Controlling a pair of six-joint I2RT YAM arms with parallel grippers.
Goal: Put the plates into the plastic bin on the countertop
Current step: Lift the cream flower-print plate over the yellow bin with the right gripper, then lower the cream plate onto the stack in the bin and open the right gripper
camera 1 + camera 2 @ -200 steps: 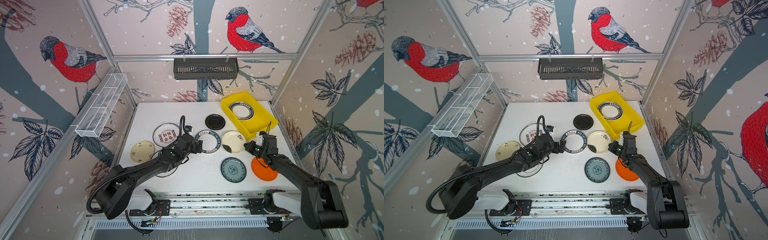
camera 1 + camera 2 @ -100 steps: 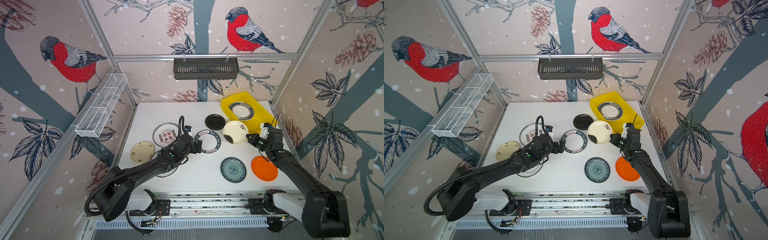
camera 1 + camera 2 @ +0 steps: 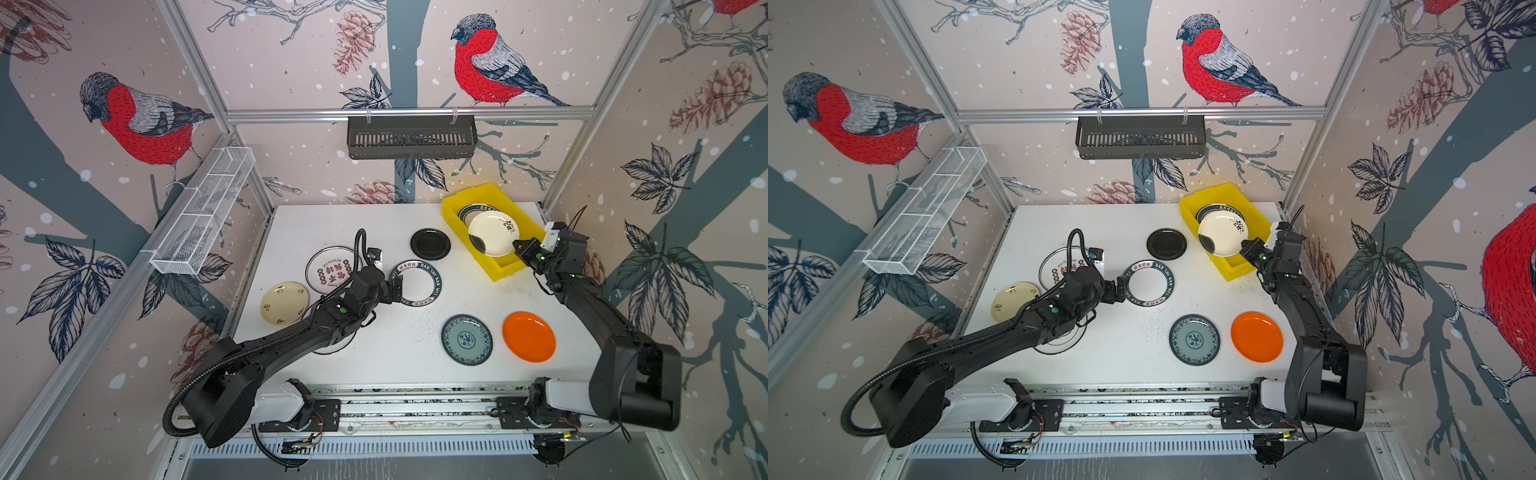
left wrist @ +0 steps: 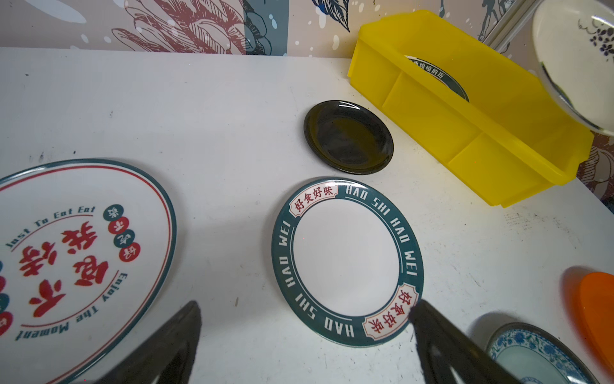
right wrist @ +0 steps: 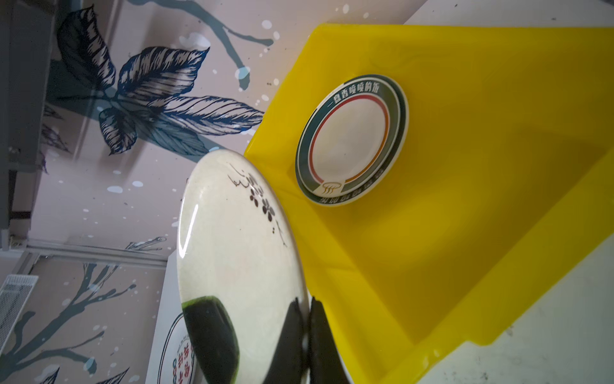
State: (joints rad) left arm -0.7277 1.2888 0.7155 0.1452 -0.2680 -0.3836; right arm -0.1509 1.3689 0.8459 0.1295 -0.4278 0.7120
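My right gripper (image 3: 519,246) (image 3: 1246,246) (image 5: 306,306) is shut on the rim of a cream plate (image 3: 493,232) (image 3: 1223,233) (image 5: 232,252) and holds it tilted above the yellow plastic bin (image 3: 503,266) (image 3: 1235,268) (image 5: 465,166). A white plate with a dark green rim (image 5: 352,139) (image 3: 471,210) lies in the bin's far end. My left gripper (image 3: 395,286) (image 3: 1121,289) (image 4: 305,319) is open, well above the countertop (image 3: 386,232). It hovers near the lettered green-rimmed plate (image 3: 417,284) (image 4: 347,259), not touching it.
On the countertop lie a black plate (image 3: 430,244), a large red-lettered plate (image 3: 328,270), a cream plate (image 3: 284,302), a teal-patterned plate (image 3: 466,339) and an orange plate (image 3: 528,336). A black slatted basket (image 3: 411,137) hangs on the back wall, a white wire basket (image 3: 203,216) on the left.
My right gripper has lifted the cream plate off the countertop and carried it back and up over the yellow bin. The left arm has barely moved.
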